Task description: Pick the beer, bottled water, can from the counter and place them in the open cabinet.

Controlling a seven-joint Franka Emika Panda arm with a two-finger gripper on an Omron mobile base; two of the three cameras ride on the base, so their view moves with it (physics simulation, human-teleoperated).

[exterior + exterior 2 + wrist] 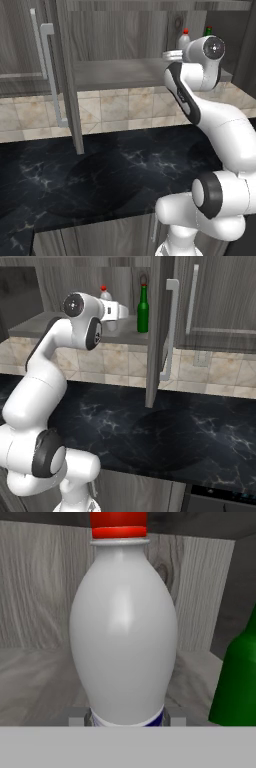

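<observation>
Two fingers (80, 718) were clamped low on the bottled water (123, 627), one on each side near its label, so the gripper (127, 718) had a steady hold below the bulge. It stood upright on the shelf of the open cabinet (60, 326), with the beer (143, 308) just to its right, probably parked there already. Guessing the bottle was about to be let go. No can anywhere on the counter (115, 175) that I could spot.

The arm (200, 115) is reaching up into the open cabinet (125, 72), where the bottled water (184, 40) is standing upright above the bare desk (100, 170).
</observation>
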